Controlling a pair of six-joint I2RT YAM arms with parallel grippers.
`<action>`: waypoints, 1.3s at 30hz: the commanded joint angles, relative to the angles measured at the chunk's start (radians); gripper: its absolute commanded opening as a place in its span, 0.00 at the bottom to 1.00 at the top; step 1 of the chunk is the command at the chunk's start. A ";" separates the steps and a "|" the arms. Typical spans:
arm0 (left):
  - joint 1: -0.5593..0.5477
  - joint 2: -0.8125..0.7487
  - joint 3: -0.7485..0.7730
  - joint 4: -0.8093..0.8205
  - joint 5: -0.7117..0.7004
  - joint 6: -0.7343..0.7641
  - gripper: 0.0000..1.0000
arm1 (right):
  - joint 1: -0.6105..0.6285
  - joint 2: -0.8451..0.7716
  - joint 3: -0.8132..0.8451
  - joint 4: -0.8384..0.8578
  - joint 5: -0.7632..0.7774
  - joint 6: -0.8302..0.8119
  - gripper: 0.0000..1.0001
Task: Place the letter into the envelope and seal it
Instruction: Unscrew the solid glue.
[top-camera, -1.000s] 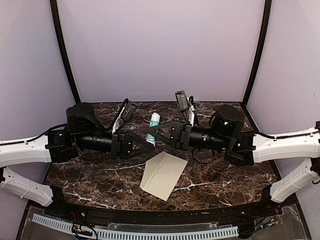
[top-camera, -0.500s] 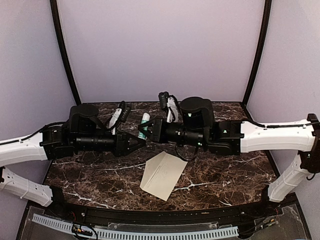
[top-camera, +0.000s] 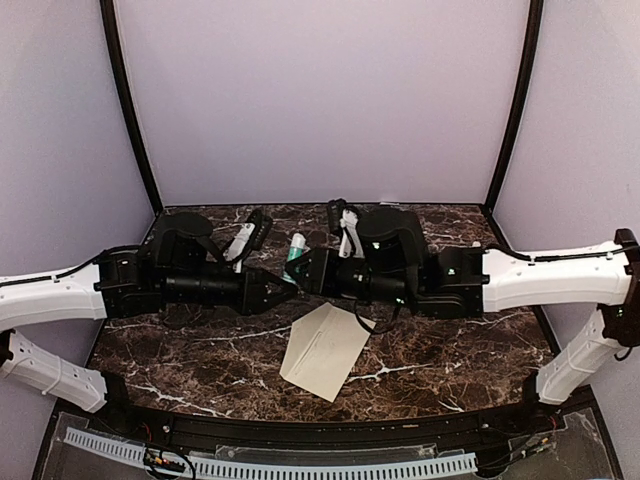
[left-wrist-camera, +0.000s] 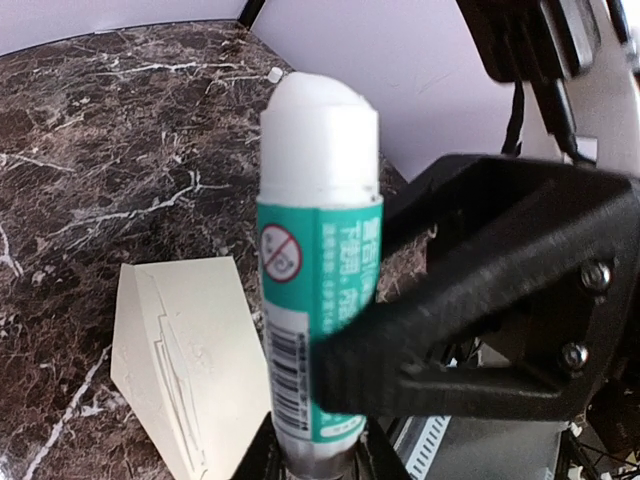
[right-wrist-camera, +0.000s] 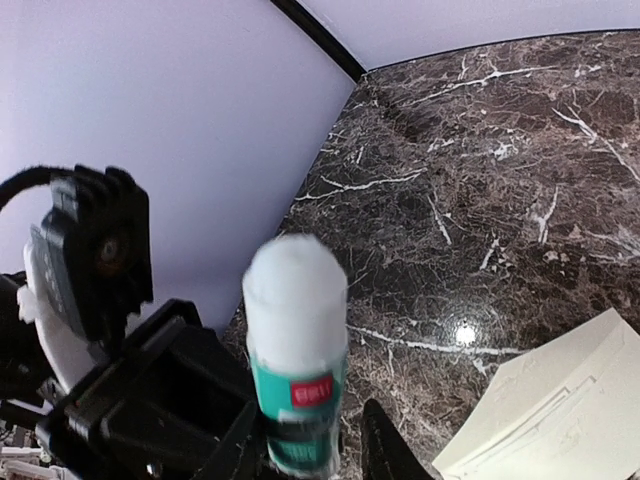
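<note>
Lavender walls (top-camera: 320, 100) close in a dark brown marble table (top-camera: 200, 350) veined in white. From the left, the left gripper (top-camera: 284, 288) reaches toward the middle and pinches the lower end of a glue stick (left-wrist-camera: 318, 300), a round tube with a white cap (left-wrist-camera: 320, 140) and a teal label. On that label sit a red crossed-circle sign (left-wrist-camera: 280, 252), a barcode (left-wrist-camera: 290, 380) and lines of white characters too small to read. The right wrist view adds a small red logo (right-wrist-camera: 310, 392), also unreadable. The cap points toward the back wall. The right gripper (top-camera: 302, 274) meets the tube from the right, jaws slightly spread either side of it, a sliver of table showing beside one finger. Nearer the front edge, just right of the grippers and apart from them, the cream-beige rectangular paper envelope (top-camera: 327, 350) lies flat. Its long axis runs from near-left to far-right, with faint lines and a small faint mark on its face.
</note>
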 joint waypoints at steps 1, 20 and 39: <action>0.014 -0.046 -0.020 0.154 0.030 -0.039 0.00 | 0.021 -0.149 -0.118 0.139 -0.014 -0.066 0.37; 0.024 -0.024 -0.039 0.557 0.652 -0.132 0.00 | -0.106 -0.388 -0.433 0.756 -0.565 -0.176 0.71; 0.018 0.015 -0.023 0.602 0.733 -0.165 0.00 | -0.093 -0.200 -0.283 0.824 -0.757 -0.143 0.37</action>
